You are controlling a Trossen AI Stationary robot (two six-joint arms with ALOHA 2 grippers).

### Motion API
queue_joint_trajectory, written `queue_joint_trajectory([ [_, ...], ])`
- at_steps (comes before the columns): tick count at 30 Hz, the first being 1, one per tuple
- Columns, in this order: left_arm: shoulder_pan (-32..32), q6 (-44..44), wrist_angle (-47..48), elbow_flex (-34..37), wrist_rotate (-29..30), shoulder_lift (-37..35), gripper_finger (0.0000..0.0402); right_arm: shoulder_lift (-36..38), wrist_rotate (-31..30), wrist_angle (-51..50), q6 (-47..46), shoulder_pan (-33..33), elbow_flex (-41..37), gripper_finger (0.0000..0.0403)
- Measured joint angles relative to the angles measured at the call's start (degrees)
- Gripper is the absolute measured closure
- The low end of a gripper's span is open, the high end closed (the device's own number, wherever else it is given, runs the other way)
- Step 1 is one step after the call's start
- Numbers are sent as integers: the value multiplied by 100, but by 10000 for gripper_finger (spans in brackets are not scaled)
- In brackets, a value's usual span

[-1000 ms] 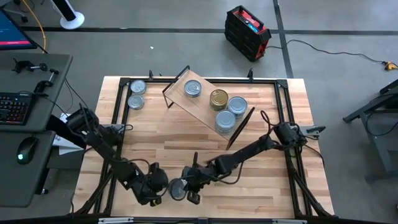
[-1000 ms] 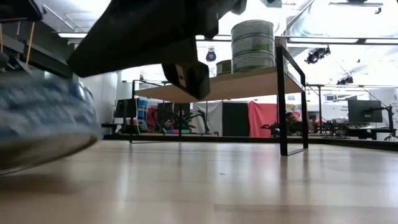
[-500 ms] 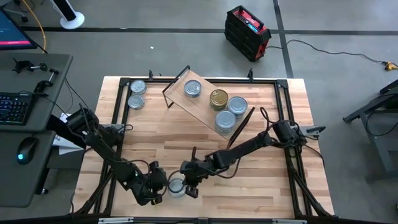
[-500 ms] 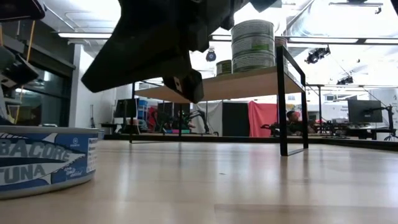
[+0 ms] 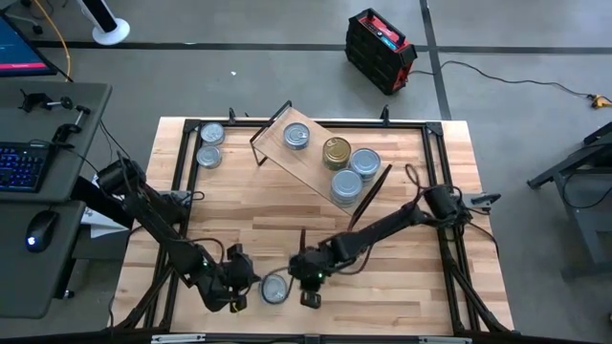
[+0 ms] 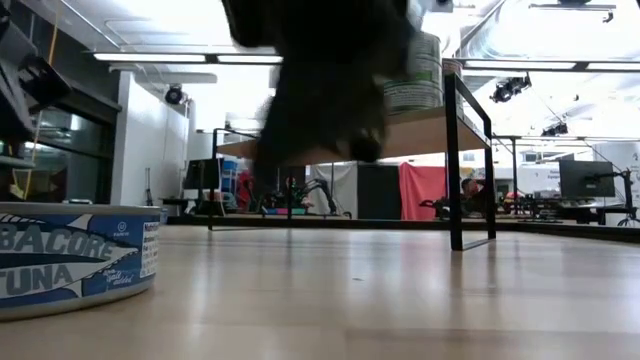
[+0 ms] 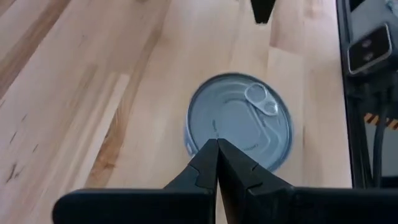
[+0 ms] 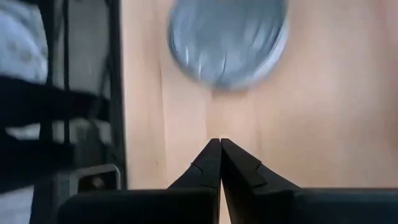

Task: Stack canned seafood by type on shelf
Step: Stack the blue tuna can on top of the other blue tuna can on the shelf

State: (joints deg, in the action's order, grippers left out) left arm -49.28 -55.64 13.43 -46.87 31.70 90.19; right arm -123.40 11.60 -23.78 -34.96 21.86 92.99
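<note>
We are seeing both end effectors closed and empty near the surface's front edge: left end effector and right end effector flanking one tin. More than four tins are sitting on the shelf; two are resting beside it.

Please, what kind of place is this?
Probably a robotics lab or workshop: a plank table on a bare concrete floor, a desk with keyboard and mouse beside it, and more screens and equipment in the room behind.
</note>
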Motion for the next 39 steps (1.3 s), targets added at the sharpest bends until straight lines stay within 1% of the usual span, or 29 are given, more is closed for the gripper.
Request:
queue_joint_trajectory([
  [3, -11, 123, -189, 0, -135, 134, 401, -265, 107, -119, -17, 93, -12, 403],
  [5, -7, 250, -391, 2, -172, 252, 401, -424, 110, 171, -145, 132, -15, 403],
  [7, 24, 407, -753, -13, -359, 403, 401, -531, 126, 457, -303, 154, -13, 403],
  [10, 35, 539, -709, 3, -511, 575, 401, -637, -6, 730, -578, 154, -11, 403],
  [13, 50, 409, -623, 0, -525, 610, 401, -629, -257, 989, -685, 156, -3, 403],
  [16, 56, 470, -634, -10, -513, 696, 401, -627, -351, 1122, -701, 129, 0, 403],
  [20, 56, 561, -744, -31, -498, 882, 401, -631, -678, 1243, -703, 58, -5, 403],
  [24, 42, 530, -784, -26, -549, 958, 401, -638, -633, 1467, -722, -34, -22, 403],
  [30, 28, 584, -769, -25, -600, 968, 401, -587, -729, 1637, -707, -127, -28, 403],
  [36, 24, 640, -775, -27, -646, 978, 401, -406, -566, 2089, -722, -142, -5, 403],
  [39, 69, 749, -548, 37, -487, 1053, 401, -369, -460, 2424, -724, -123, 26, 403],
])
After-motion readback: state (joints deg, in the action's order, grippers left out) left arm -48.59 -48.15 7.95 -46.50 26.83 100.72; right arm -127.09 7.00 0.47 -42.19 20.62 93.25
